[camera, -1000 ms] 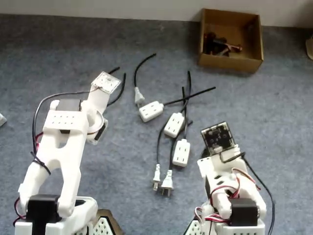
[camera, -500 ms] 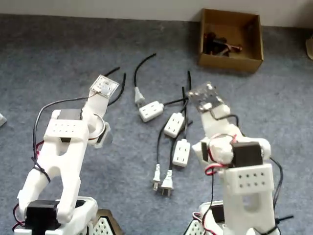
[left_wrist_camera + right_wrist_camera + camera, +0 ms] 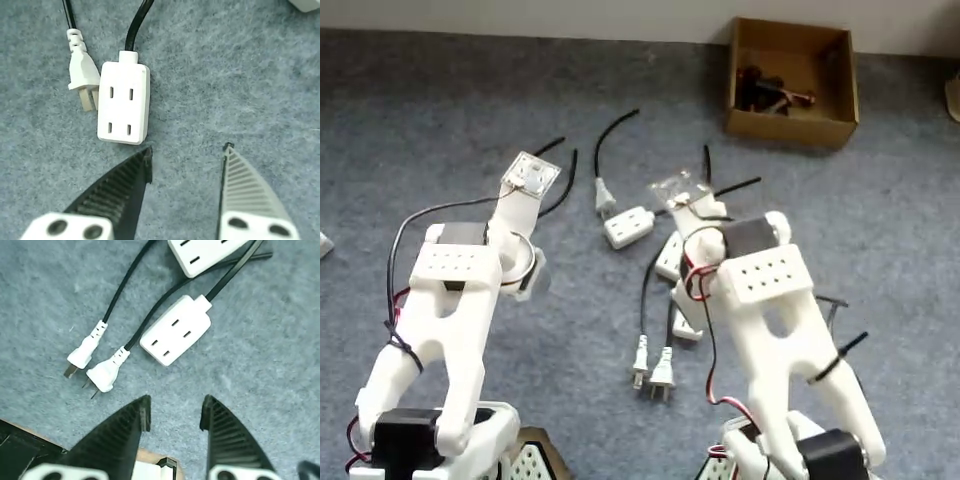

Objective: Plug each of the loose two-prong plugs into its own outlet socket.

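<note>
1. Step in hand was the approach. Nothing was grasped and no socket was filled; all four plugs lay loose on the bench [image 3: 420, 100].
2. High view: plug A [image 3: 604, 197] lay just beside the far outlet block [image 3: 628, 227], at its 10 o'clock, with prongs pointing to 6 o'clock.
3. Side by side at 6 o'clock of the cluster lay plug B [image 3: 640, 357] and plug C [image 3: 662, 372]. The near outlet block [image 3: 175, 330] sat at roughly 1 o'clock of them. The middle outlet block [image 3: 205, 252] sat between the near and far ones.
4. The left tool [image 3: 187, 150] was partly open and empty. It hovered over bare bench just short of a fourth outlet block, with its arm at 9 o'clock of the far block.
5. The right tool [image 3: 172, 412] was partly open, narrower than the left, and also empty. Its arm reached across the cluster and covered part of the middle and near blocks from above.
6. A cardboard box [image 3: 790, 80] sat at 1 o'clock on the bench, not involved.
7. Next move, my call: the left tool drops on the fourth plug, under its arm, pinches its body across the flats and leaves the prongs clear. It then lines the prongs up with one slot pair on the far block.
8. The blocks look light and would likely slide under push-in force, so the right tool should brace the block first.
</note>
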Motion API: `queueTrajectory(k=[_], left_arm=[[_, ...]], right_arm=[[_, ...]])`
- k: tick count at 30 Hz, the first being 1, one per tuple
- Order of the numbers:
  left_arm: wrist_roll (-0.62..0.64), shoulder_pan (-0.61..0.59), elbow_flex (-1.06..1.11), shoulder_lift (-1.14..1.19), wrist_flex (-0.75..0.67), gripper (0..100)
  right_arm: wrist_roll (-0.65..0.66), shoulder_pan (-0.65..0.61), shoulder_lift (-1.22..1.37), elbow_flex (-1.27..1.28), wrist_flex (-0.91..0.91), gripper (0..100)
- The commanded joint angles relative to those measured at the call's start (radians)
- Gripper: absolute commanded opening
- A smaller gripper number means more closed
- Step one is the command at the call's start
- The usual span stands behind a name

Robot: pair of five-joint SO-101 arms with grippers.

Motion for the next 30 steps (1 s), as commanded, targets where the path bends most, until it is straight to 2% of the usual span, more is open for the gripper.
queueTrajectory(k=[1,4,11,14,23,30], left_arm=[[0.028,-0.067,-0.008,-0.045,-0.043,21],[0.055,-0.093,-0.008,-0.045,-0.048,21],[0.057,-0.094,-0.007,-0.045,-0.049,21],[0.057,-0.094,-0.004,-0.045,-0.057,21],[0.057,-0.094,0.031,-0.045,-0.104,21],[0.057,-0.094,0.033,-0.045,-0.103,21]], right_arm=[[0.017,-0.016,0.018,-0.062,-0.058,16.8],[0.017,-0.018,0.079,-0.159,-0.065,16.8],[0.025,-0.019,0.329,-0.538,0.133,16.8],[0.018,-0.047,0.42,-0.615,0.179,16.8],[-0.04,-0.085,0.435,-0.483,0.151,13.8],[-0.081,-0.177,0.245,-0.208,-0.045,13.8]])
